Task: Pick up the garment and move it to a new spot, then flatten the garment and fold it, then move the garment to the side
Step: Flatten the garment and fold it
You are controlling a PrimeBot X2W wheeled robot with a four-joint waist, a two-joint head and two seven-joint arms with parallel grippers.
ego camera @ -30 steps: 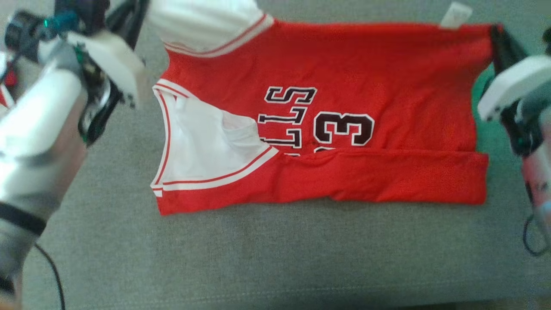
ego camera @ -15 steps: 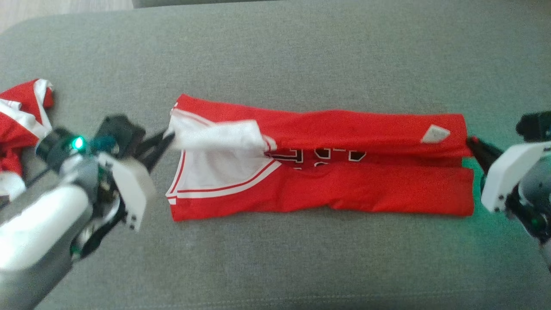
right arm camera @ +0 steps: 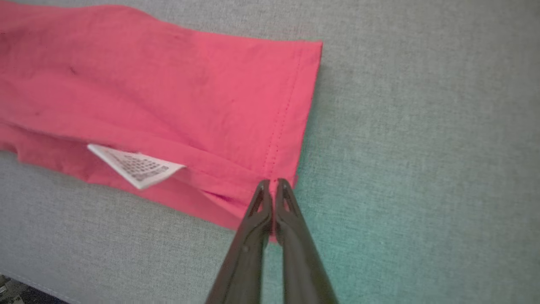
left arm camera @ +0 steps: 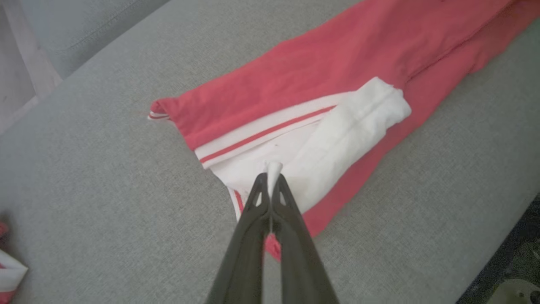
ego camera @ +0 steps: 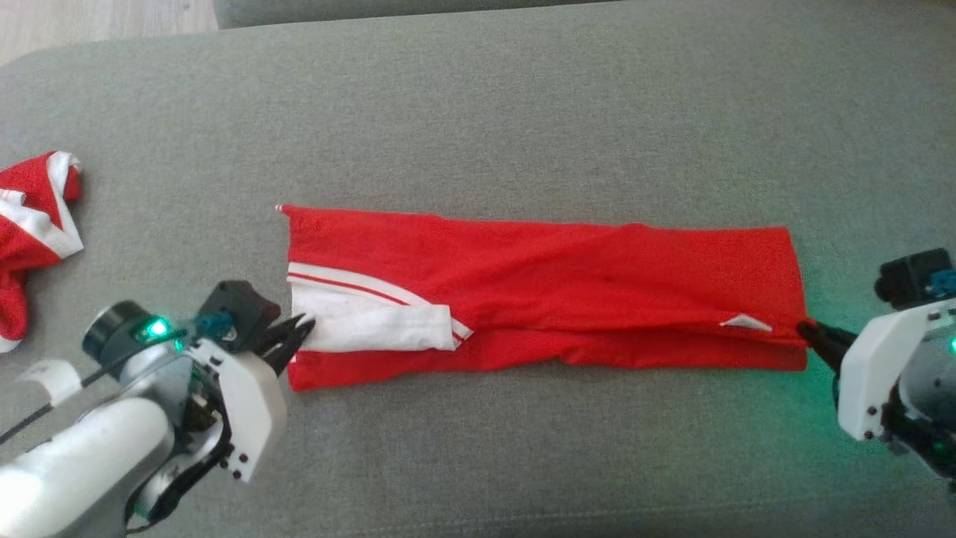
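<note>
At the far left edge of the grey cushion (ego camera: 478, 104) lies a crumpled red-and-white cloth (ego camera: 30, 217), well apart from the rest. Next comes the left gripper (ego camera: 305, 326), its jaws pressed together on the white edge of the jersey (ego camera: 567, 276). The left wrist view shows a pinch of white cloth poking out between the tips. The jersey lies in the middle of the cushion as a long, narrow red band, folded lengthwise. It has a white panel with red-striped trim at its left end and a small white tag (ego camera: 745, 323) near its right end. At that right end the right gripper (ego camera: 804, 329) is closed on the lower corner of the red hem.
</note>
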